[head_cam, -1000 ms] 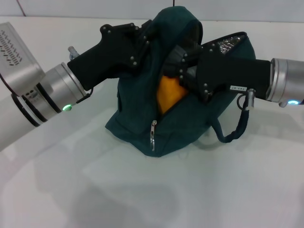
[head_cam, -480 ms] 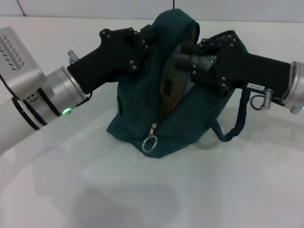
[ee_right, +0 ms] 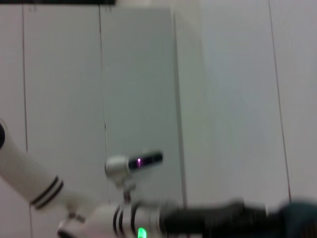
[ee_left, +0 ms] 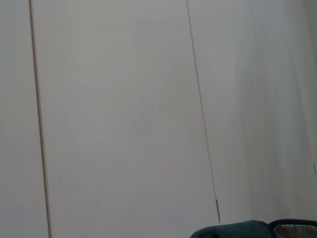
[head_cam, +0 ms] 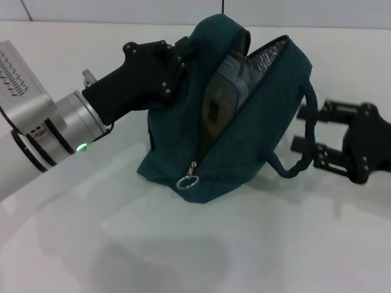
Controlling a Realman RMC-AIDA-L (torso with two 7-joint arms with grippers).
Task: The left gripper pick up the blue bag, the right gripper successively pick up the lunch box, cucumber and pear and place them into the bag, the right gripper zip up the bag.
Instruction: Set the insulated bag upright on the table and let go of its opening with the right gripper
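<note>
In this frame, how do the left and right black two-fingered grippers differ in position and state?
The left gripper is at the upper edge of the dark teal fabric bag, holding it up; its fingers are hidden in the fabric. The right gripper hangs clear of the bag beside its loop handle, fingers spread, holding nothing. The left shows a silver arm with a green light; the right shows only black claw. Both are black.

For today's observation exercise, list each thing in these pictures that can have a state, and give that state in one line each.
blue bag: held up on the table, top zipper open, silvery lining showing.
zipper pull: at the low end of the opening, ring hanging.
lunch box: inside the bag, standing on edge.
left gripper: gripping the bag's upper edge.
right gripper: open, empty, beside the bag's loop handle.
</note>
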